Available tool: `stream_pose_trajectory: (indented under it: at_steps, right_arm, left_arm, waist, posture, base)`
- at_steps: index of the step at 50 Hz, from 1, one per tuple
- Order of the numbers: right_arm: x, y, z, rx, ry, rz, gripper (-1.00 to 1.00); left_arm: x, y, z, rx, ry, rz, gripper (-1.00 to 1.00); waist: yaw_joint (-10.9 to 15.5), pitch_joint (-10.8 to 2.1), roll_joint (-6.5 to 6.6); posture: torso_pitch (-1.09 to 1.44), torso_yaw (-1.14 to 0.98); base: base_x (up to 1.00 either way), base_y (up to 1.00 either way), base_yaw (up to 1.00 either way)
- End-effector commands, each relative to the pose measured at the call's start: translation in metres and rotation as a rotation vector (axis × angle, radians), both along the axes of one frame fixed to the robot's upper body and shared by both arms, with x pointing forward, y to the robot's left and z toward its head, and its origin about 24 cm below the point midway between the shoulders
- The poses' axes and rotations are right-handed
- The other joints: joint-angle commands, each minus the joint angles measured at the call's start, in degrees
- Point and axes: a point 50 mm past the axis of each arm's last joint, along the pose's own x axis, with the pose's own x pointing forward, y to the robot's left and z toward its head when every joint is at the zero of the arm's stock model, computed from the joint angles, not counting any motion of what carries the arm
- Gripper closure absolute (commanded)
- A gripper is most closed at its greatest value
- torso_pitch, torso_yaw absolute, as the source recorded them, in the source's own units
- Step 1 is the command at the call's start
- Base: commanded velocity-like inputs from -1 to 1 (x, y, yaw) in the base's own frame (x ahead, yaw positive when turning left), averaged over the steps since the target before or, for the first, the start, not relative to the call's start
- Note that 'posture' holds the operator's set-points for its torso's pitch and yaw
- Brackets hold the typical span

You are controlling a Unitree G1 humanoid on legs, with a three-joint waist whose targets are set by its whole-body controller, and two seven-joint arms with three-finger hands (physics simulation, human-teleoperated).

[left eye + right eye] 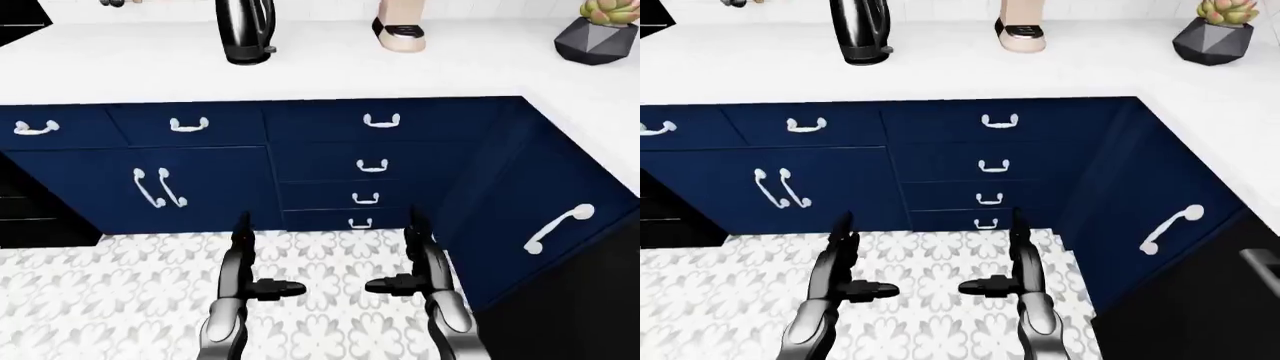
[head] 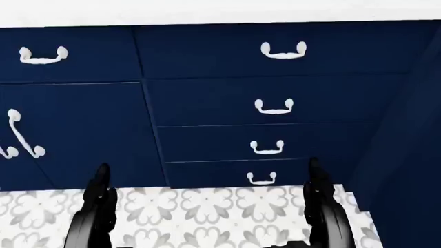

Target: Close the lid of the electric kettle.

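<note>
The black electric kettle (image 1: 245, 31) stands on the white counter (image 1: 330, 71) at the top of the left-eye view; its top and lid are cut off by the picture's edge. My left hand (image 1: 255, 262) and right hand (image 1: 400, 262) hang low over the patterned floor, far below the kettle, both with fingers spread and holding nothing. In the head view only the two forearms show, left hand (image 2: 100, 194) and right hand (image 2: 320, 194), before the navy drawers.
Navy cabinets with white handles (image 1: 381, 120) run under the counter and turn a corner at right (image 1: 560, 225). A beige appliance (image 1: 402, 34) and a potted succulent (image 1: 600, 30) sit on the counter. Patterned tile floor (image 1: 330, 300) lies below.
</note>
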Motion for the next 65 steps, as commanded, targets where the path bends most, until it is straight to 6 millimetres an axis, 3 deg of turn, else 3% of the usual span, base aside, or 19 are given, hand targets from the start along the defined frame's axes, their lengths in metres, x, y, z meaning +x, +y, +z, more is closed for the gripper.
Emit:
stream_pose_trajectory:
  at_steps: [1,3,4,5,7,8,23,32,44,47,52,58,65]
  right_arm:
    - [0.01,0.001,0.028,0.0,-0.161,0.009,-1.0]
    - [0.01,0.002,0.025,-0.001,-0.155,0.015,-1.0]
    - [0.01,0.002,0.024,-0.004,-0.153,0.013,-1.0]
    - [0.01,0.001,0.022,-0.004,-0.15,0.014,-1.0]
    - [0.009,0.002,0.024,-0.008,-0.15,0.014,-1.0]
    - [0.008,0.002,0.024,-0.007,-0.151,0.014,-1.0]
    - [0.009,0.002,0.025,-0.03,-0.153,0.015,-1.0]
    - [0.007,-0.009,0.041,-0.022,-0.178,-0.012,-1.0]
    - [0.002,-0.037,0.087,-0.049,-0.263,-0.085,-1.0]
    - [-0.001,-0.047,0.099,-0.053,-0.285,-0.111,-1.0]
    - [-0.011,-0.059,0.135,-0.047,-0.345,-0.146,-1.0]
    - [-0.025,-0.065,0.179,-0.063,-0.419,-0.165,-1.0]
    - [-0.036,-0.073,0.2,-0.089,-0.453,-0.191,-1.0]
  left_arm:
    - [0.01,-0.001,0.031,0.005,-0.165,-0.014,-1.0]
    - [0.011,-0.001,0.029,0.006,-0.163,-0.015,-1.0]
    - [0.011,-0.001,0.029,0.006,-0.163,-0.015,-1.0]
    - [0.009,-0.001,0.031,0.006,-0.162,-0.014,-1.0]
    - [0.01,0.0,0.028,0.008,-0.16,-0.014,-1.0]
    - [0.01,0.0,0.029,0.007,-0.16,-0.013,-1.0]
    - [0.009,0.002,0.031,0.008,-0.155,-0.011,-1.0]
    - [0.013,0.012,0.039,-0.004,-0.168,0.016,-1.0]
    - [0.013,0.038,0.089,0.021,-0.268,0.094,-1.0]
    - [0.008,0.047,0.116,0.0,-0.313,0.12,-1.0]
    - [-0.003,0.064,0.163,-0.014,-0.399,0.172,-1.0]
    - [-0.017,0.078,0.197,0.028,-0.47,0.211,-1.0]
    - [-0.042,0.094,0.24,0.016,-0.549,0.262,-1.0]
  waist:
    - [-0.1,-0.05,-0.45]
    - [0.4,-3.51,-0.03]
    - [0.4,-2.95,-0.05]
    - [0.3,-0.97,-0.35]
    - [0.3,-3.99,-0.43]
    - [0.4,-4.27,-0.45]
    - [0.4,-5.23,-0.18]
    - [0.4,-5.04,-0.16]
    - [0.4,-4.68,-0.19]
    - [0.3,-4.54,-0.1]
    - [0.4,-4.32,-0.14]
    - [0.5,-3.91,0.13]
    - [0.3,-3.34,0.22]
  posture:
    - [0.0,0.0]
    - [0.0,0.0]
    - [0.0,0.0]
    - [0.0,0.0]
    - [0.0,0.0]
    - [0.0,0.0]
    - [0.0,0.0]
    - [0.0,0.0]
    - [0.0,0.0]
    - [0.0,0.0]
    - [0.0,0.0]
    - [0.0,0.0]
    - [0.0,0.0]
  base:
    - [0.0,0.0,0.0]
    - [0.0,0.0,0.0]
    - [0.0,0.0,0.0]
    - [0.0,0.0,0.0]
    - [0.0,0.0,0.0]
    - [0.0,0.0,0.0]
    - [0.0,0.0,0.0]
    - [0.0,0.0,0.0]
    - [0.0,0.0,0.0]
    - [0.0,0.0,0.0]
    - [0.0,0.0,0.0]
    - [0.0,0.0,0.0]
    - [0.0,0.0,0.0]
